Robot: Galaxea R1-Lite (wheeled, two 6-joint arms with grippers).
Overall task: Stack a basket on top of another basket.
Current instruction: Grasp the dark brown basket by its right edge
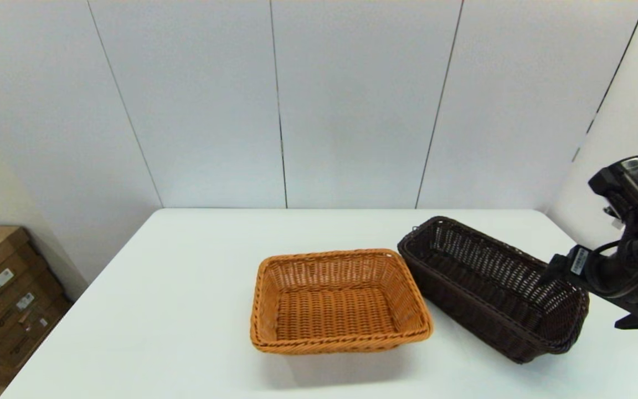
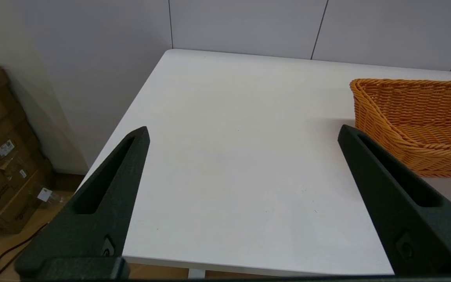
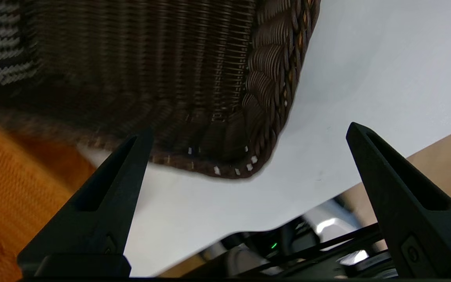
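I've got the right gripper [image 3: 245, 133] in at the near right end of the dark brown, almost black rectangular woven wicker basket [image 1: 490, 282], fingers spread wide and holding nothing. That basket sits on the white surface [image 1: 158, 310] to the right of the orange-tan rectangular woven wicker basket [image 1: 338, 299], angled, its far corner just beside the orange one's right rim. In the head view its right-hand wall looks raised, as if it's tipped toward the orange basket, though I can't be sure.

The step, as I judge it, is getting a grip on the braided rim [image 3: 266, 90]. I want one finger inside the wall and one outside, straddling the braid near the corner, then close firmly; wicker flexes, so a shallow bite could slip. After that, lift well above the orange rim before carrying across, and line up the long sides so it nests squarely.

Left gripper [image 2: 243, 133] is off at the surface's left side, fingers wide apart, empty, with the orange basket well beyond the fingers. Cardboard boxes [image 1: 3, 293] on the floor to the left are out of the way. The route between baskets looks free; only the orange rim could snag.
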